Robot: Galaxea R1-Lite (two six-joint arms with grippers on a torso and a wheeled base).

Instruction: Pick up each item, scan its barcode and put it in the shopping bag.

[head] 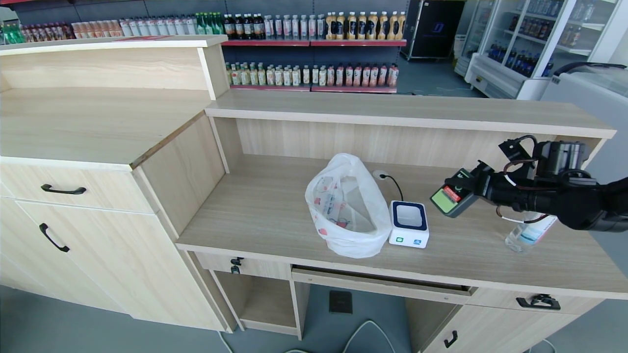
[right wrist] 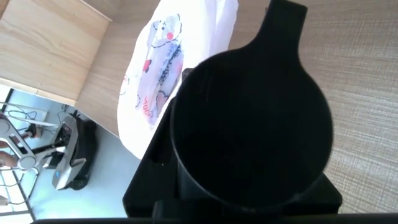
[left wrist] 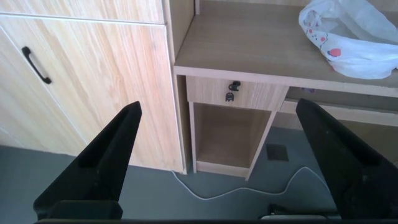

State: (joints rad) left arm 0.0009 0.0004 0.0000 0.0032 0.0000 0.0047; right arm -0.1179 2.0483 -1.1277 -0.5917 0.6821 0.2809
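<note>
Right gripper [head: 465, 192], on an arm reaching in level from the right, clasps a dark container [head: 451, 200] above the counter [head: 274, 215], just right of the scanner [head: 408, 223]. The container's long axis is near horizontal, with its labelled face turned left. The shopping bag [head: 346, 206] stands mouth open, touching the scanner's left side; its contents are indiscernible. Left gripper [left wrist: 219, 107] is held well above counter height, fingers wide.

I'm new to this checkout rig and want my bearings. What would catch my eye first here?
The right gripper holds a dark round container with a green and red label in the air over the right part of the light wooden counter. Just left of it on the counter sits the white square scanner with a dark-framed window. Close beside that stands the open white plastic shopping bag with red print.
</note>
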